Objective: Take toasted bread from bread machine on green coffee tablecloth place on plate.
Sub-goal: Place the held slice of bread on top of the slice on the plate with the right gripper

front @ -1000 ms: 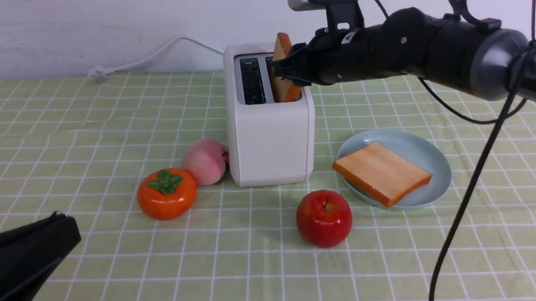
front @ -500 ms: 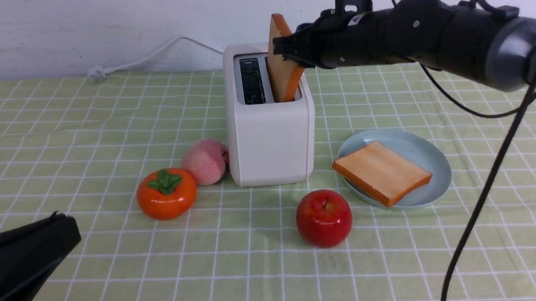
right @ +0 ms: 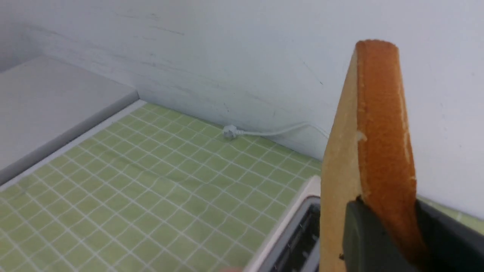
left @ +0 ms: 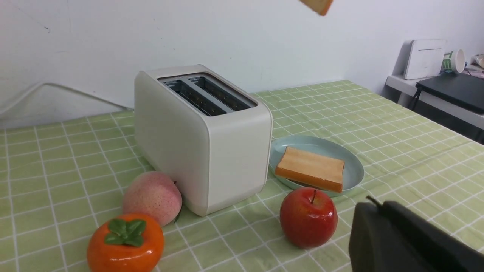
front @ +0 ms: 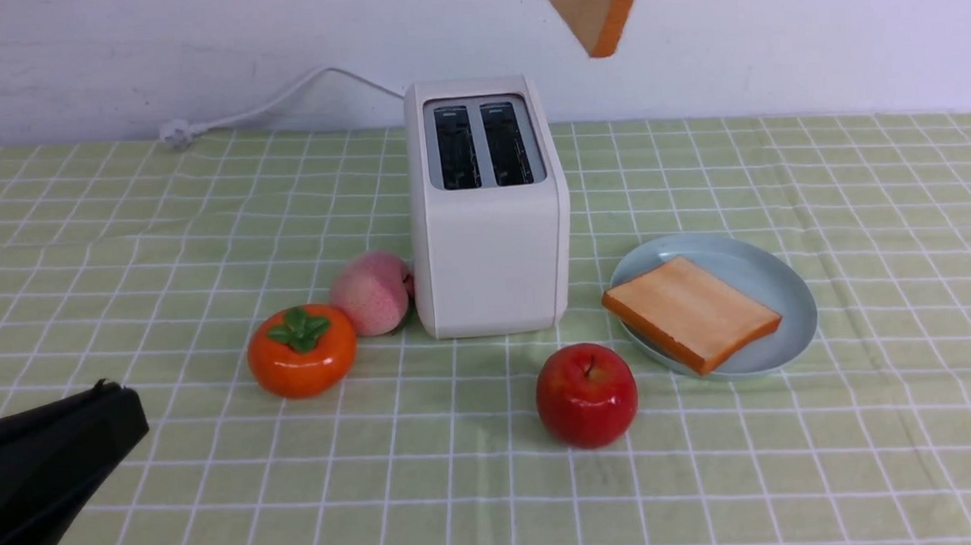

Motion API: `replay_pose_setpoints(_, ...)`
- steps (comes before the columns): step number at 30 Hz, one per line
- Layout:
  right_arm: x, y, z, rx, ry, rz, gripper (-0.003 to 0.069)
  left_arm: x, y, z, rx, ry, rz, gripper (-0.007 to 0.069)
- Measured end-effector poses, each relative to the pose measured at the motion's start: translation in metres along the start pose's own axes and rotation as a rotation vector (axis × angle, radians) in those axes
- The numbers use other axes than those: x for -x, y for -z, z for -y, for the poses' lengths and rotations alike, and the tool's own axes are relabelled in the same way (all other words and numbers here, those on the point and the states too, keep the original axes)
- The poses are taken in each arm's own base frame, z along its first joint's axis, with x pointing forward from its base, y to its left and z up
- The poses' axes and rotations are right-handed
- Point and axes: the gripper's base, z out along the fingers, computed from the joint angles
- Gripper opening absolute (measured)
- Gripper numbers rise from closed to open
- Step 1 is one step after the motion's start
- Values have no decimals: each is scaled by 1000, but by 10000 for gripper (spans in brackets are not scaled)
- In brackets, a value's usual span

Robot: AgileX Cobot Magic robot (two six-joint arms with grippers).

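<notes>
Right gripper (right: pixel 393 232): jaws part-closed, pinching the lifted slice (right: pixel 378 151) across its thickness at one crust edge. The slice stands on edge between the dark pads, clear above the bread machine (front: pixel 489 214). The front view shows only one corner of this slice at the top border, high over the table; the gripper itself is outside that frame. Both slots of the bread machine are dark and empty. Judgement: the edge-on hold matches how a slice sits in a slot, and the height gives clearance over the housing for a carry. The plate (front: pixel 785 282) sits just to the right of the bread machine on the green coffee tablecloth (front: pixel 160 240). The plated slice (front: pixel 691 311) lies flat on it, reaching the near rim, so little bare room remains; the lifted slice will probably have to overlap it. Left gripper (front: pixel 115 412): pressed together, holding nothing, well above the table at the near left. Apple (front: pixel 587 393), peach (front: pixel 370 293) and persimmon (front: pixel 301 350) stand around the bread machine's base.
</notes>
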Motion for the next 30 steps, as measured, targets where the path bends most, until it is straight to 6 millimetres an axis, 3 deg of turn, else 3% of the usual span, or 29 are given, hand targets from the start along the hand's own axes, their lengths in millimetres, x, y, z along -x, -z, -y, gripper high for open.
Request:
replay_pose_setpoints(3,-7,15,17,-14,-45,-121,119,0,0,0,0,0,0,-13)
replay_pose_setpoints(4,-15,24,35,-39,-90,-211,118,0,0,0,0,0,0,-13)
replay_pose_setpoints(7,-32,29,55,-66,-157,-328,115,0,0,0,0,0,0,-13)
replay_pose_setpoints(11,-72,25,84,-84,-292,-451,115,0,0,0,0,0,0,-13)
replay_pose_setpoints(18,-119,-1,102,-79,-415,-430,115,0,0,0,0,0,0,-13)
replay_pose_setpoints(25,-159,-52,130,-20,-564,-411,114,0,0,0,0,-1,0,-13)
replay_pose_setpoints(30,-181,-72,144,-25,-639,-407,114,0,0,0,4,-1,-3,-11)
